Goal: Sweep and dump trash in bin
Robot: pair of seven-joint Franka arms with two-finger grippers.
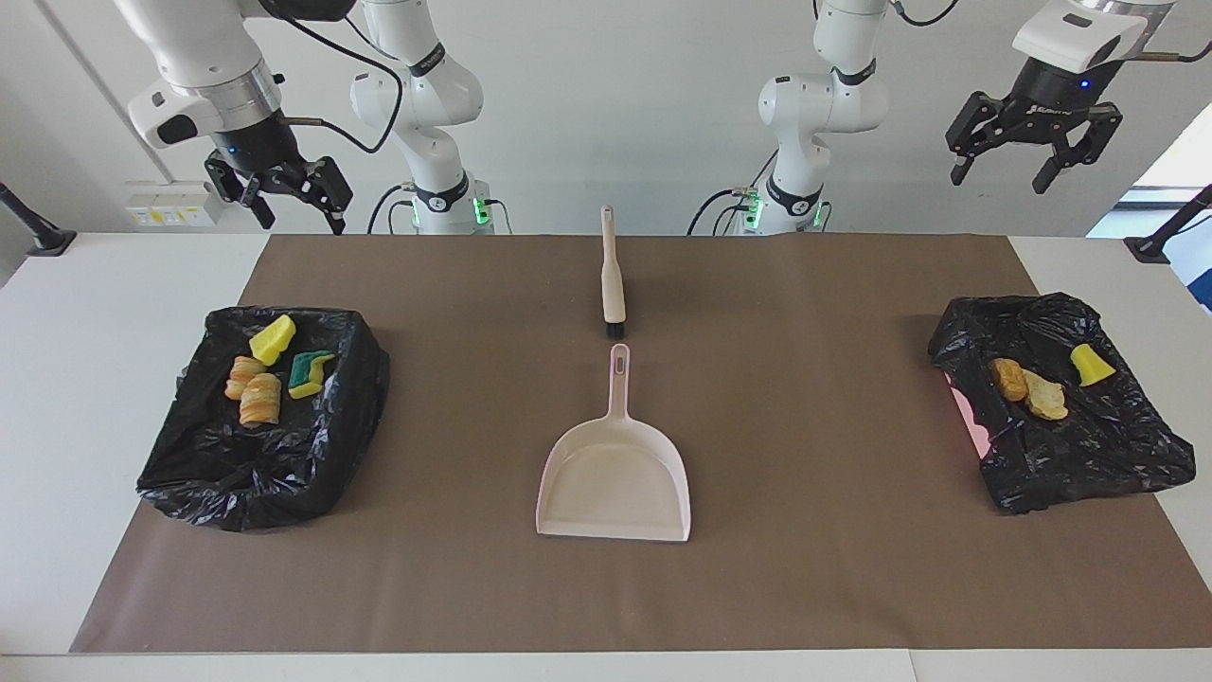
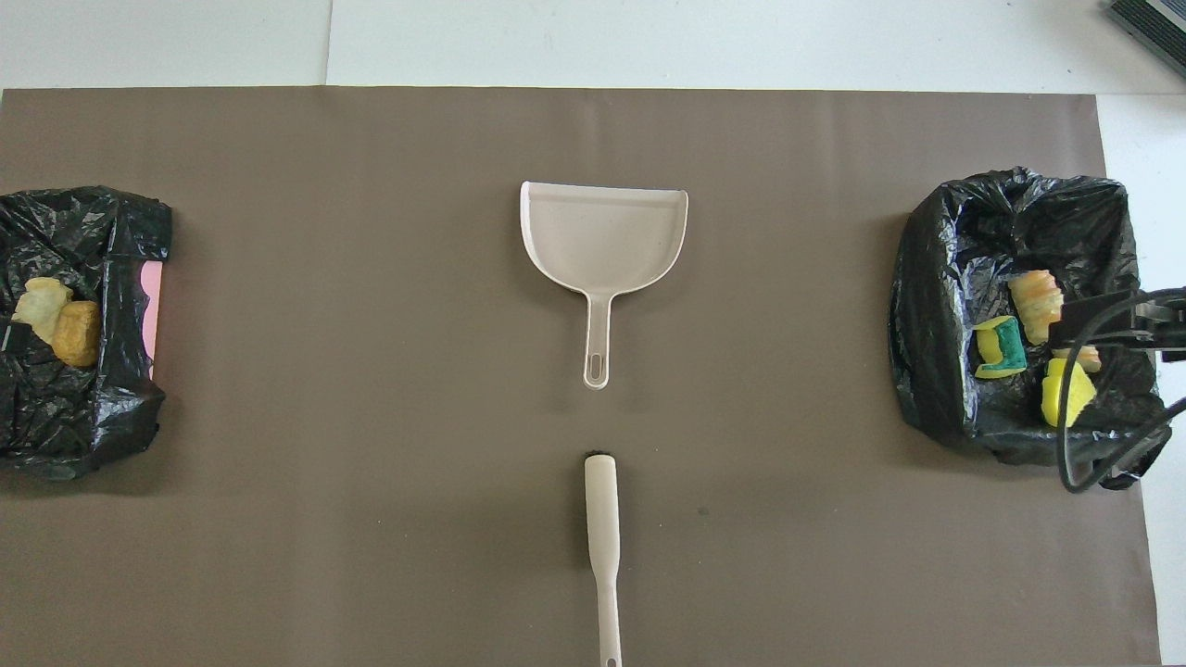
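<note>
Brown mat (image 1: 805,379) on a white worktop (image 1: 95,313). Two glossy black bin bags (image 1: 265,455) (image 1: 1089,445) hold bright yellow, yellow-and-green and orange-tan striped trash (image 1: 260,400). The dustpan (image 1: 614,483) is pale pink, the brush (image 1: 612,275) beige with black bristles.

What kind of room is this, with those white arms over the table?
Probably a robotics lab: two robot arms, left gripper and right gripper, hang open over a table with a brown mat, a dustpan and a brush laid out.
</note>
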